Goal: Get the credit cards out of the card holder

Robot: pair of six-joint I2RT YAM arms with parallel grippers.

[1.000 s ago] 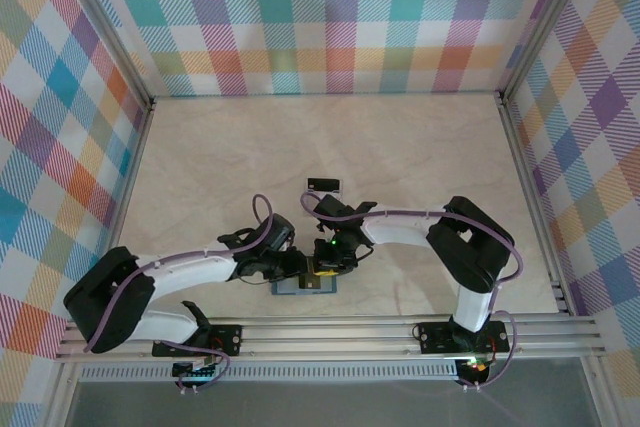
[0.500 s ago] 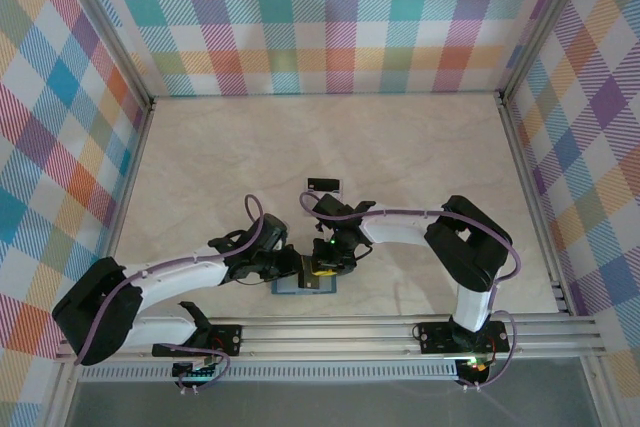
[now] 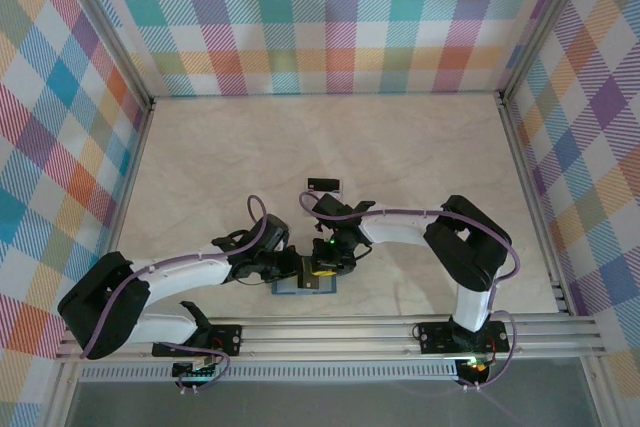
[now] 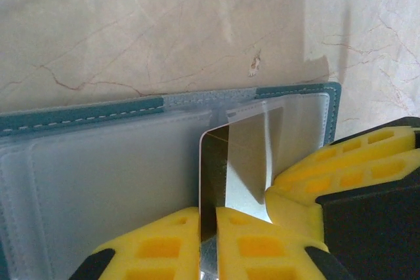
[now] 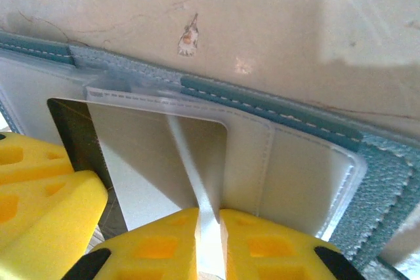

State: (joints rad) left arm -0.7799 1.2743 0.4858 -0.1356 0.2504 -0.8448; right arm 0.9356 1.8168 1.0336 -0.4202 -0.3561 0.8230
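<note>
Near the front edge of the marble-patterned surface [image 3: 200,157], between the two arms, the card holder [image 3: 285,287] lies opened flat with its slate-blue inside facing up. Its long axis runs left to right, parallel to that edge. In the left wrist view its teal stitched border crosses the frame beyond the fingertips, and clear pockets lie on the near side of that border.

One credit card [image 4: 246,155] sticks partway out of a pocket toward the holder's right end. It is dark, looking paler where the clear pocket covers it, with one rounded corner lifted clear of the pocket. The left tool [image 4: 209,218] is closed on this card, with a yellow pad on either side of the card's near edge and little more than the card between them.

The right tool [image 5: 207,218] is pinched shut too, on a thin pale sheet [image 5: 187,162] seen edge-on and rising from the same pocket. I cannot tell whether that sheet is a card or a leaf of the pocket. In the left wrist view the right tool's yellow fingers [image 4: 341,159] sit just beside the gripped card, touching the pocket. From above, the two tools meet over the holder, the left one reaching in from the left and the right one from the right.

Farther from the arms and well apart from the holder, a second credit card [image 3: 323,184] lies flat on the surface. It has a black band along its far edge, and its long axis also runs left to right.
</note>
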